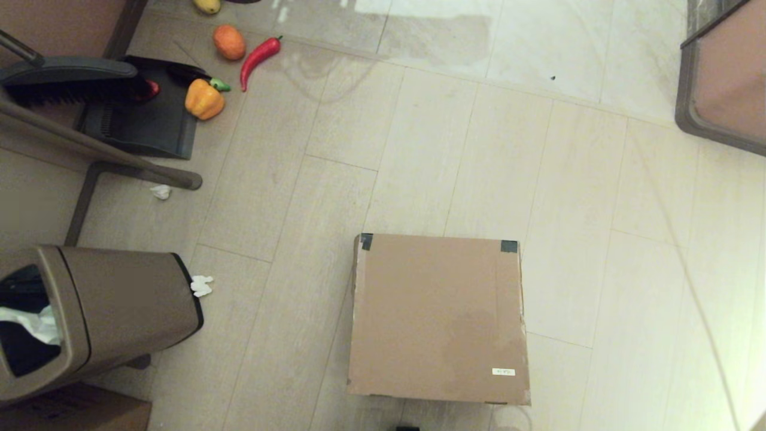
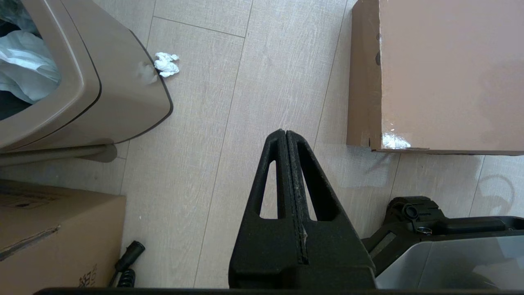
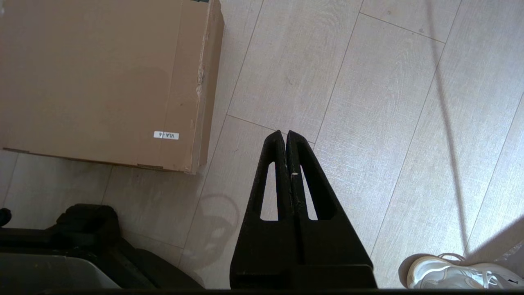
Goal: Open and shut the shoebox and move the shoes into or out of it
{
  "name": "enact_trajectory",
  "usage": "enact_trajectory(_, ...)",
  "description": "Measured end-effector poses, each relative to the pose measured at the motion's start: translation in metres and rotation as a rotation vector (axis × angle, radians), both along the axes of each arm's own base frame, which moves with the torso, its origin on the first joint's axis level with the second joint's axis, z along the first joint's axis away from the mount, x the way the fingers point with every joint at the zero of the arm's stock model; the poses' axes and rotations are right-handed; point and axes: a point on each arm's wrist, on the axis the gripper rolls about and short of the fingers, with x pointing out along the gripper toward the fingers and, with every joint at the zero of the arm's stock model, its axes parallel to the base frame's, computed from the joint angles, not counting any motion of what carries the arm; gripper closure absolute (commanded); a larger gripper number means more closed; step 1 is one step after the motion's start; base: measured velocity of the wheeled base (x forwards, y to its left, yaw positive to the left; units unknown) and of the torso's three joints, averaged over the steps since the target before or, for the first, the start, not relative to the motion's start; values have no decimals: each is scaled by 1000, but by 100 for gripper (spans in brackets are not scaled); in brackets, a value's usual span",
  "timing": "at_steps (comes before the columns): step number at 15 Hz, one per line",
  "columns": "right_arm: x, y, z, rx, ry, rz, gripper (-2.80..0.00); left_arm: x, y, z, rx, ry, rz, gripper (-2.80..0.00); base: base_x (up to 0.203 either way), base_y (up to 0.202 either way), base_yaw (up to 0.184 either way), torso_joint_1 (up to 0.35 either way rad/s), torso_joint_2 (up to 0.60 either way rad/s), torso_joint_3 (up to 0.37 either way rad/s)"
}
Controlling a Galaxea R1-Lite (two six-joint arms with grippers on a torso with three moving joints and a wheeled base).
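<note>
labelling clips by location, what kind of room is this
Probably an indoor living or mock-home space, not a workshop. The shoebox sits shut on a pale tiled floor, with a tan trash bin, a dustpan and toy vegetables nearby. Left gripper and right gripper hang shut above the floor.

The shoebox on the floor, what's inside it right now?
Nothing inside shows: the shoebox lies closed, its flap lid flat, with two dark tape patches and a small white label on top. Any contents are covered.

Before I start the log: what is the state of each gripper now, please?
Left gripper: closed, holding nothing, above the floor beside the shoebox.
Right gripper: closed, holding nothing, above the floor on the shoebox's other side.
</note>
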Motion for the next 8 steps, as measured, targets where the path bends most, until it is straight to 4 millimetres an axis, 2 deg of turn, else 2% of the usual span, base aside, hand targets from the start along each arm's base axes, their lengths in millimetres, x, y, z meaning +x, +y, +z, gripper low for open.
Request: enact_trajectory(8, 0, 0, 0, -29, 4, 2, 0, 0, 0, 0, 0, 0, 0, 0, 0, 0, 0, 0, 0, 0)
